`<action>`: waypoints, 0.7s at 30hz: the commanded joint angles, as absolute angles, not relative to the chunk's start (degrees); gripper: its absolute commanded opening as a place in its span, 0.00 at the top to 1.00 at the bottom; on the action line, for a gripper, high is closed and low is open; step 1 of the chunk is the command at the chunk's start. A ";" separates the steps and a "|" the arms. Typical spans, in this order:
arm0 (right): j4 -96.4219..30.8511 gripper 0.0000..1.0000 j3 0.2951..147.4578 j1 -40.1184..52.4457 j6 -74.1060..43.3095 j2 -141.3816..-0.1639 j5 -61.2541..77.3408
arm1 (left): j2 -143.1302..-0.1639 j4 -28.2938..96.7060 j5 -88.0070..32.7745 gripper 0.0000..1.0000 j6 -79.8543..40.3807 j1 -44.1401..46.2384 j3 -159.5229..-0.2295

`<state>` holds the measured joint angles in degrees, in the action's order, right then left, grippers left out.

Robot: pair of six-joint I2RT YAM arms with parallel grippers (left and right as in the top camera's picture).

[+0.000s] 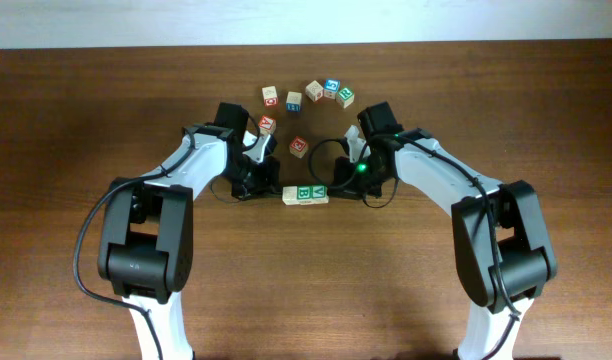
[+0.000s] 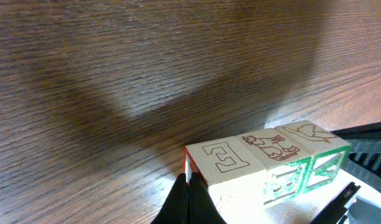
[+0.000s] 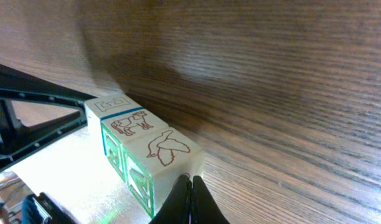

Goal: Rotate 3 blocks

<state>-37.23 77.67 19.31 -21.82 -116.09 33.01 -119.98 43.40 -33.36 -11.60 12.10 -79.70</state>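
**Both grippers closed at the 2 ends of a row of 3 blocks**

The row of 3 blocks (image 1: 305, 194) lies on the brown wooden table (image 1: 306, 300), in the middle between the 2 arms; the blocks touch each other side by side and make 1 straight line from left to right.

From the overhead camera, green letters show on the top of the row, and the side facing the robot is pale.

The left gripper (image 1: 272, 186) is closed; in the left wrist view its fingers (image 2: 189, 200) are pressed together with no gap and hold nothing. Their tip stands at the outer face of the left end block (image 2: 225, 163); it looks like touching, but I cannot tell this for sure. This block shows an outlined letter E on its side facing away from the robot and a red edge on its end face. Next to it is the middle block (image 2: 272, 148) with an animal drawing, then the right end block (image 2: 310, 133) with a bird drawing; these 2 have green print on the top faces.

The right gripper (image 1: 336, 186) is also closed; in the right wrist view its fingers (image 3: 192, 198) are together and empty, and they stand at the bird block, just beside its outer corner.

7 loose blocks (image 1: 299, 146) lie further from the robot, well apart from the row; some have red letters, some blue, some green.
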 commanded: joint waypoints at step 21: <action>-39.38 0.96 82.74 26.74 -21.74 -114.48 30.94 | -118.65 45.08 -34.35 1.00 -10.66 14.26 -79.37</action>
<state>-39.97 81.54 23.70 -21.89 -115.66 26.55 -119.87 45.04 -29.45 -11.60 12.03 -79.33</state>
